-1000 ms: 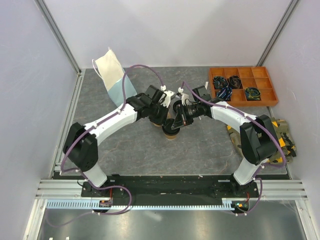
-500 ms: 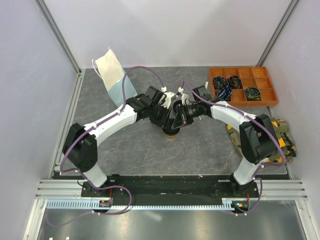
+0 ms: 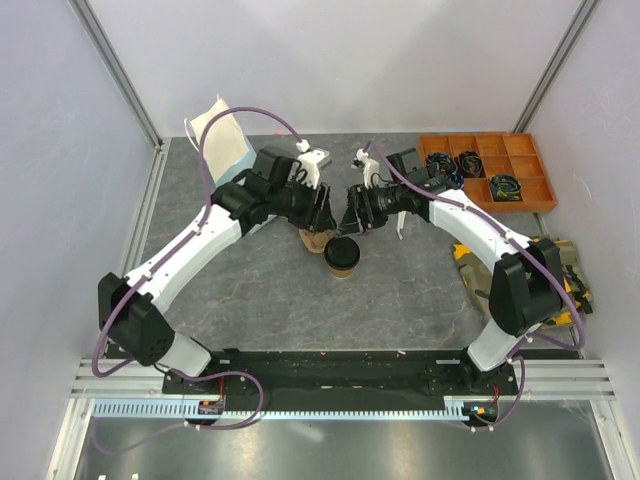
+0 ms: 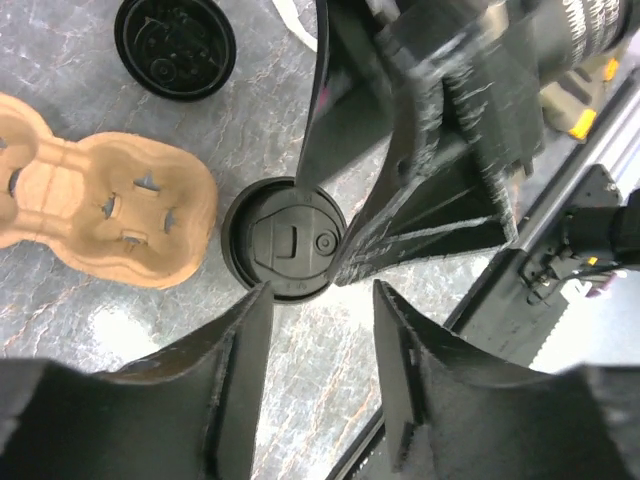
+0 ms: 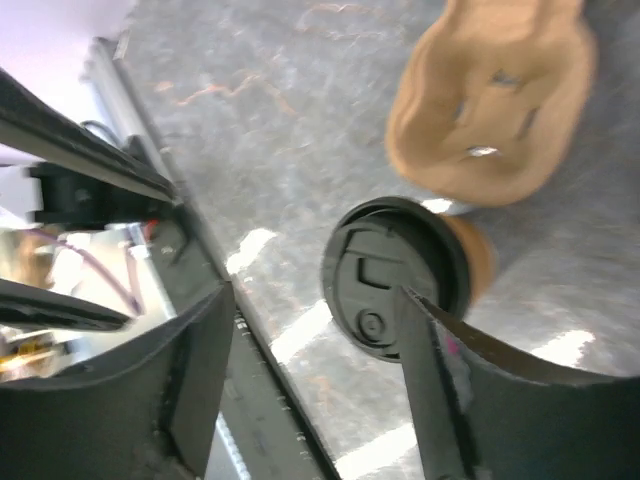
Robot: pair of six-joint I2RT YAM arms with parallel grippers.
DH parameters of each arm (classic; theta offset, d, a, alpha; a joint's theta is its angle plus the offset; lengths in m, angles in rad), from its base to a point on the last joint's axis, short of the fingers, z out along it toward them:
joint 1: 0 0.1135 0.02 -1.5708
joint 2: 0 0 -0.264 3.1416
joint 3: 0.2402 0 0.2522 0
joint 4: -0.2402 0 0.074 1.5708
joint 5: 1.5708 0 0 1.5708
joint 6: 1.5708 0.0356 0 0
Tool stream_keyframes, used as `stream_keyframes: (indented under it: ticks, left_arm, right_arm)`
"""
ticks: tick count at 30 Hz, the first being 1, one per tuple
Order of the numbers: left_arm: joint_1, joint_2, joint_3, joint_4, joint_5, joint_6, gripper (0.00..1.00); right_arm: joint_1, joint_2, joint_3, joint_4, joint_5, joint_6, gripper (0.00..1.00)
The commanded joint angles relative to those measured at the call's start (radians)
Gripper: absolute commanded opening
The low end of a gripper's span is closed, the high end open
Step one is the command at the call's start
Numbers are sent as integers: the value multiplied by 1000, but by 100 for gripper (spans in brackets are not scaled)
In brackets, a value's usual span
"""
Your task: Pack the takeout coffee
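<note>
The takeout coffee, a tan paper cup with its black lid on, stands upright on the grey table just in front of both grippers. The lid shows from above in the left wrist view, and in the right wrist view the lid sits over the tan cup wall. My left gripper is open and raised above the cup, with nothing between its fingers. My right gripper is open too, holding nothing, one finger overlapping the lid's edge in view.
The tan pulp two-cup carrier lies right behind the cup. A loose black lid lies beyond it. The light-blue bag stands at the back left. An orange compartment tray is at the back right, yellow-black items at the right edge.
Both grippers have opened and drawn up and back from the cup, which they held between them a second ago. The cup now stands free on the table.
</note>
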Motion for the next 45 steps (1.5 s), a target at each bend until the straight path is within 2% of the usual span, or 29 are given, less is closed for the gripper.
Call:
stream_keyframes:
  ticks: [1,2,3,4,7,10,13,17,21,24,30,37,41,45]
  left_arm:
    - [59,-75,-21,10,143,26,56]
    - [83,-96,-21,10,173,35,61]
    - [102,-127,-19,1,262,57,65]
    - [117,-144,-22,-2,283,71,69]
    - [159,-219,-35,-17,346,77,74]
    - [241,-273,-53,-22,418,36,75]
    - [350,-311,-70,8,582,-11,75]
    - [450,-333,-53,68,699,-98,75]
    - [589,-347,-19,177,756,-262,75]
    - [660,-350,-7,228,776,-316,76]
    - [673,-360,-28,260,788,-348,76]
    - [680,-380,-53,285,779,-363,77]
    - [703,-376,-90,406,786,-512,77]
    - [736,-357,-120,513,803,-603,77]
  right_arm:
    - [27,-43,65,-72,159,-98,76]
    - [39,-46,76,-80,195,-115,81]
    - [89,-49,90,-87,334,-161,85]
    - [108,-49,111,-103,375,-178,89]
    - [171,-19,187,-167,508,-268,92]
    - [239,23,273,-241,613,-382,95]
    - [309,34,312,-276,653,-492,96]
    - [433,55,326,-321,693,-643,96]
    - [524,87,318,-365,749,-769,94]
    - [588,112,311,-374,817,-851,87]
    - [653,155,297,-379,892,-956,68]
    - [653,132,225,-333,894,-930,65]
    - [662,164,206,-307,934,-973,62]
    - [684,225,244,-290,986,-1022,55]
